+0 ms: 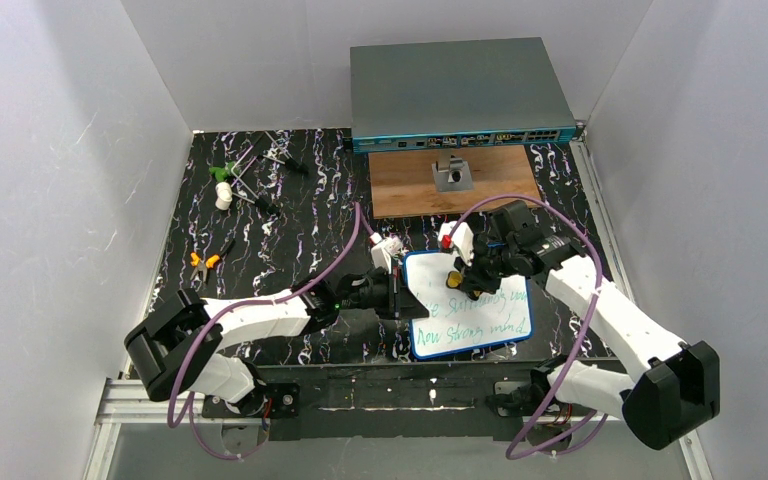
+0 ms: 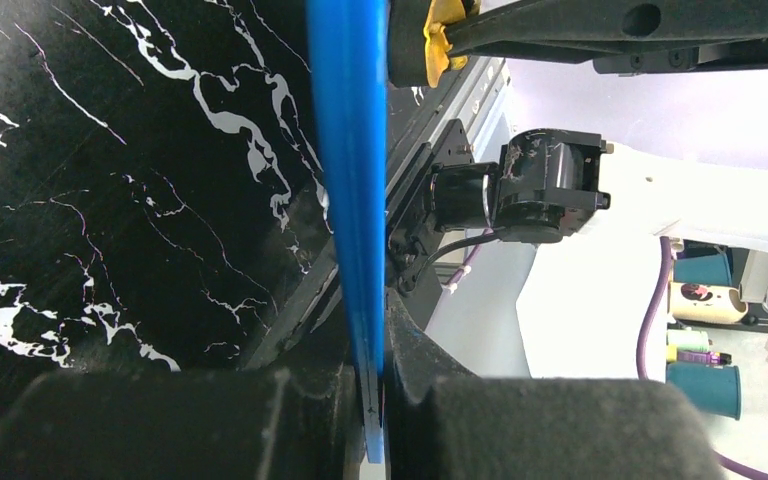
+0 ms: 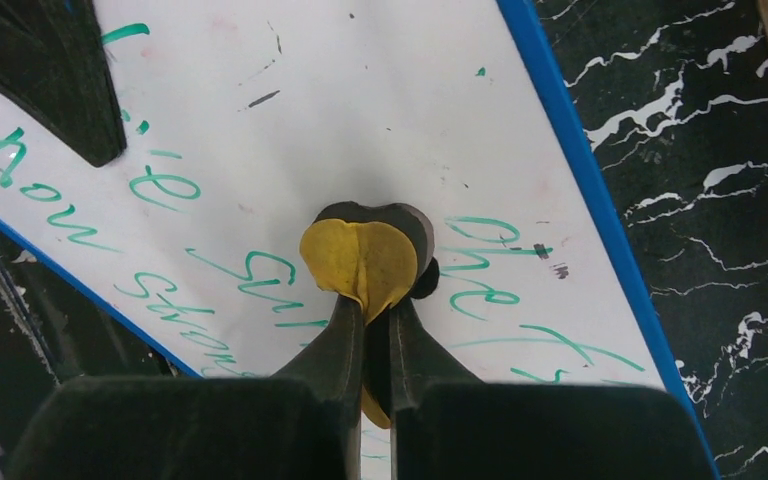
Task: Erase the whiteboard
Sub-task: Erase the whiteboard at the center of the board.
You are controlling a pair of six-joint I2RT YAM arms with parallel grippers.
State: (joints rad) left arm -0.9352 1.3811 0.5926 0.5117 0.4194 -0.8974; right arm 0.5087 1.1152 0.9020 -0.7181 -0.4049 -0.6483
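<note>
We see right gripper (image 3: 365,300) pinching yellow pad (image 3: 358,256) on whiteboard (image 1: 505,310), green writing (image 1: 460,336) lying right and nearward (left gripper (image 1: 397,296) clamps its left edge)

The only writing I can read is green marker handwriting on the small flat white whiteboard with a thin blue rim (image 1: 475,325). From above, its bottom line reads roughly "now strong mind". The line over it reads roughly "surrounds you". Through my right wrist camera the same whiteboard (image 3: 390,120) shows "now" near its left edge, then "Stron", and on the next line a word beginning "Su". The crumpled yellow pad (image 3: 360,250) pinched in my right gripper (image 3: 372,310) covers the letters after that, and beyond it I read "the" and an "f". The markings by the ports of the large grey metal box (image 1: 460,85) are too small to read.
</note>
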